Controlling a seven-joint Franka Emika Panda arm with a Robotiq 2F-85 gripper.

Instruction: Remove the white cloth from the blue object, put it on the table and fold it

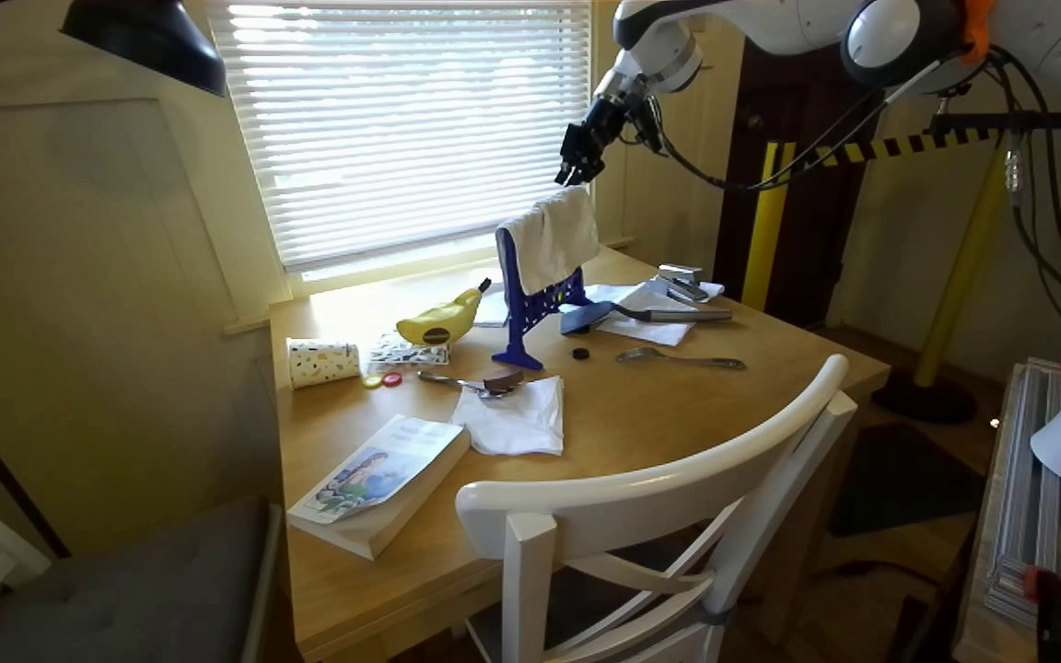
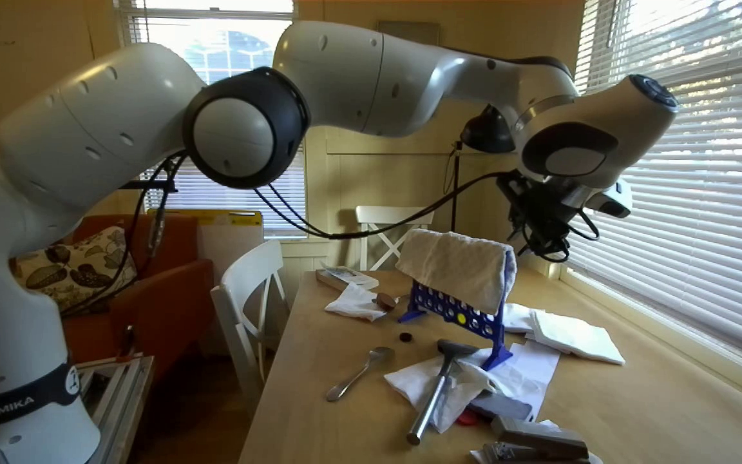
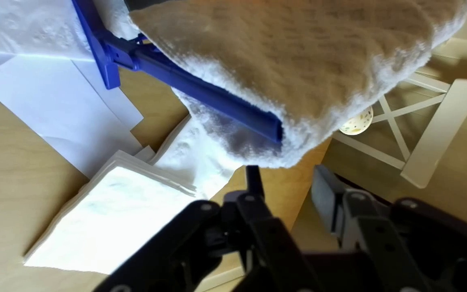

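Wrist view: cloth (image 3: 298, 61) is just ahead of the gripper (image 3: 288, 182), hung over the top bar of the rack (image 3: 217, 99), fabric on both sides of the bar. Jaws are apart, clear gap between the fingers, cloth outside that gap. Can't tell if a fingertip touches it. Both exterior views put the gripper nose-down at the cloth's top corner, at one end of the rack. Rack is upright below the gripper, feet on the table (image 1: 659, 424); its hole grid shows under the cloth's hem, yellow disc (image 2: 462, 318) in it.

Below, on the gripper's side of the rack: white stack (image 3: 108, 219), flat sheets (image 3: 75, 121). Below and across the rack from the gripper: spatula (image 2: 429, 406) over a crumpled tissue (image 2: 471, 380), spoon (image 2: 377, 356), black disc (image 2: 405, 337). Grey gadget (image 2: 542, 438) is off past the gripper's end of the rack.

Well apart from the gripper, toward the rack's far end and past it: banana (image 1: 438, 324), cup (image 1: 323, 362) on its side, napkin (image 1: 521, 424), book (image 1: 374, 488). White chair (image 1: 659, 502) is across the rack from the gripper. Blinds (image 1: 420, 120) are on the gripper's side.
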